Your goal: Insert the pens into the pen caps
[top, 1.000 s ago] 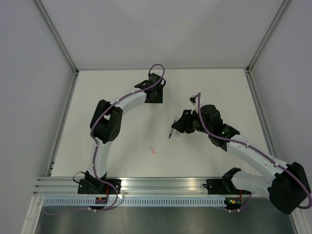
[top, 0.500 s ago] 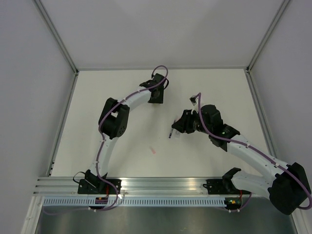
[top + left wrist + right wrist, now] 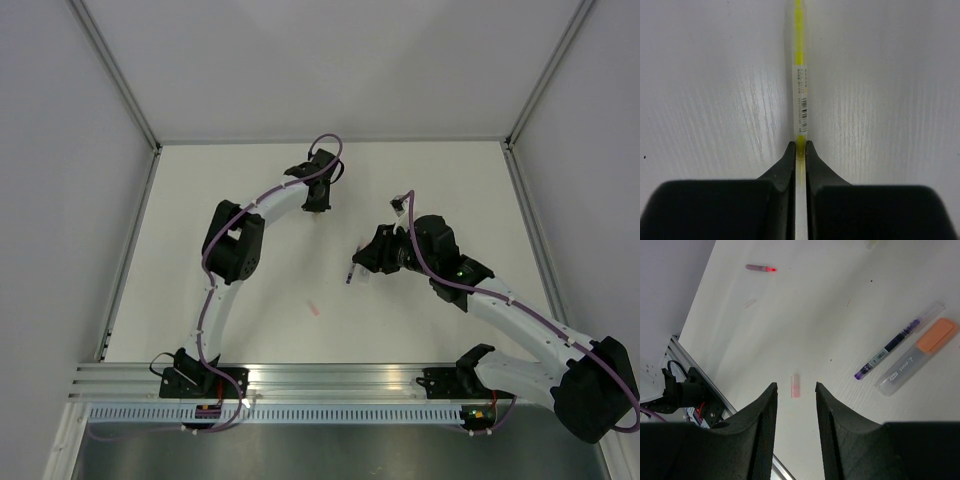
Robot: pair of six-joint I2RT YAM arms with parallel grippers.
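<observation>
Left arm has swung a little to the right, and the left pincer (image 3: 800,148) has snapped shut at the near end of the yellow pen (image 3: 799,75).
The yellow pen lies flat on the white worktop (image 3: 700,100) and runs straight away from the pincer; its far end is cut off at the top edge. The right pincer (image 3: 794,386) has not moved. Its fingers stand apart and hold nothing. The pale pink cap (image 3: 795,388) shows in the gap between them, lying on the worktop and not touching them. Off to the right, the purple pen (image 3: 900,340) and the grey pen (image 3: 917,355) with an orange end lie side by side. A pinkish pen (image 3: 760,268) with a red tip lies far off near the wall (image 3: 670,280). From above, the left arm (image 3: 235,245) hides the yellow pen.
</observation>
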